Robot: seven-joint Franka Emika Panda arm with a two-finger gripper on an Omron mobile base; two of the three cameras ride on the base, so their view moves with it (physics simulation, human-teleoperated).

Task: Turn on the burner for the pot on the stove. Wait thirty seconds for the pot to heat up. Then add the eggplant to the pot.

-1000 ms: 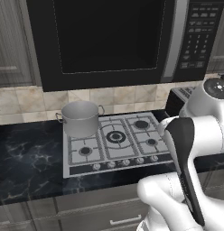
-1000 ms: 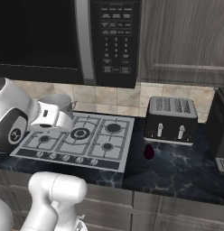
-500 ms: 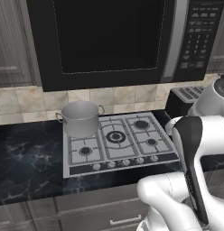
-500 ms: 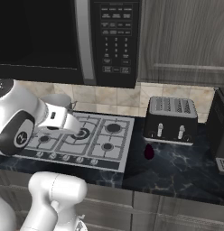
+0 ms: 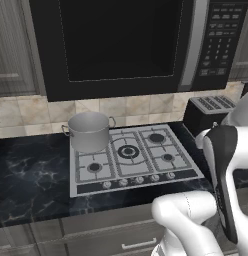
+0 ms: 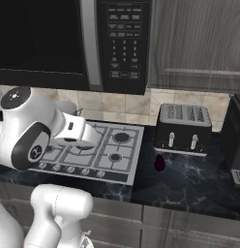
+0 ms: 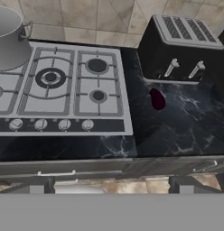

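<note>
A kitchen counter, described left to right. One grey pot point(image 5: 89, 131) stands on the back-left burner of the stove point(image 5: 131, 159), a silver cooktop with five burners and a front row of five knobs point(image 7: 40, 125). To the right of the stove, one small dark purple eggplant point(image 7: 157, 99) lies on the black counter point(image 7: 177, 131), just in front of one black toaster point(image 7: 181, 48). One microwave point(image 5: 126, 42) hangs above. The fingertips are not clearly visible in the hand view; the pincer reads as spread wide and holds nothing, hanging well back from the counter. No flame is visible, but a knob stands turned, so the first step, lighting the pot's burner, seems done. The next move calls for reaching right and down to the eggplant.
</note>
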